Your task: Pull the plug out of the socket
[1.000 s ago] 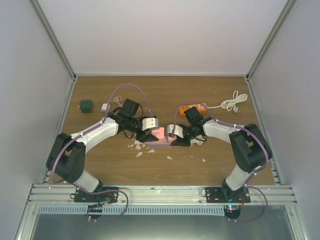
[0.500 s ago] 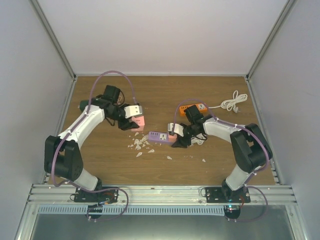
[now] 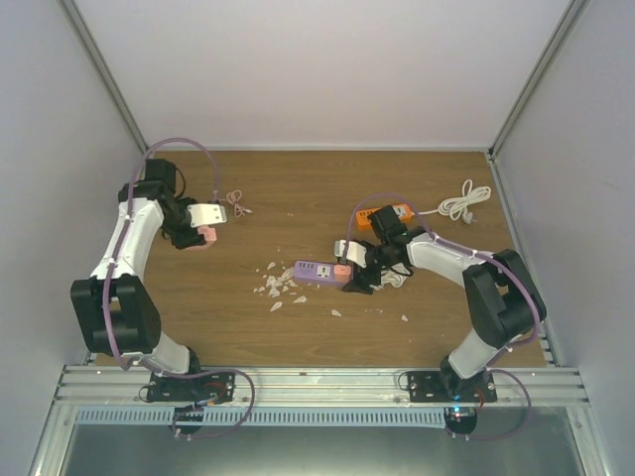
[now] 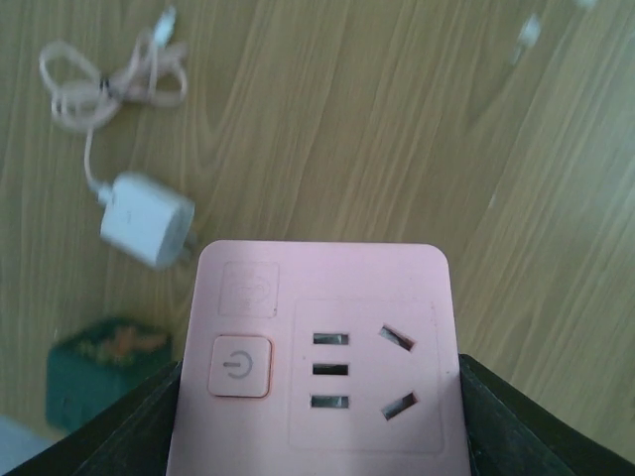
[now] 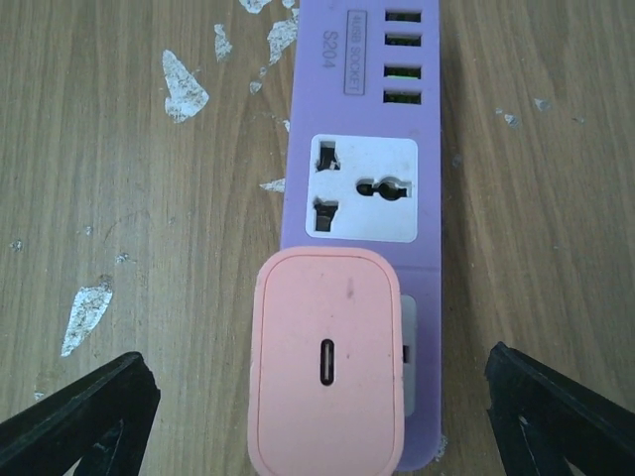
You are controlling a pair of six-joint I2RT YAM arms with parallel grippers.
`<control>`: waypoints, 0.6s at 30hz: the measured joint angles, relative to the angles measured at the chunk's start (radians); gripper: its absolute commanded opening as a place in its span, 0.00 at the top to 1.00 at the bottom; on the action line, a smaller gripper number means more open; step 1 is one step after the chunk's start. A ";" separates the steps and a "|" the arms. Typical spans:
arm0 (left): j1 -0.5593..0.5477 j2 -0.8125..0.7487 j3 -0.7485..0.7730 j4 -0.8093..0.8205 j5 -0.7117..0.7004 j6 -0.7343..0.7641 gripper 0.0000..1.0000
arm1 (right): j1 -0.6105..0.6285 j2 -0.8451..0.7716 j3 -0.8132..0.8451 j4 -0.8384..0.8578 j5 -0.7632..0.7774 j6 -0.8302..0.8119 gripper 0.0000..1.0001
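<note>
Left gripper (image 3: 201,236), at ten o'clock on the table (image 3: 308,188), clamps the pink plug (image 4: 317,337); right gripper (image 5: 317,412) stands spread astride the purple socket strip (image 5: 429,198), centre.

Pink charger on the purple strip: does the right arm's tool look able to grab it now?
Probably yes. The right tool is open, its fingers flanking the pink charger on the purple strip with nothing between. The left tool holds the pink socket block far off.
</note>
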 measured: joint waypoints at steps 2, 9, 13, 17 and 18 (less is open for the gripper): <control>0.046 0.006 0.012 -0.016 -0.054 0.042 0.62 | 0.000 -0.009 0.000 0.000 0.000 0.000 0.07; 0.134 0.074 0.072 -0.006 -0.219 0.145 0.61 | -0.001 -0.047 -0.001 -0.008 0.003 0.000 0.06; 0.148 0.138 0.072 0.026 -0.325 0.184 0.61 | -0.001 -0.076 -0.013 -0.011 0.005 0.003 0.06; 0.152 0.203 0.072 0.075 -0.412 0.206 0.61 | -0.003 -0.102 -0.027 -0.015 0.014 0.022 0.05; 0.152 0.218 0.072 0.089 -0.433 0.212 0.61 | -0.004 -0.108 -0.029 -0.015 0.015 0.028 0.05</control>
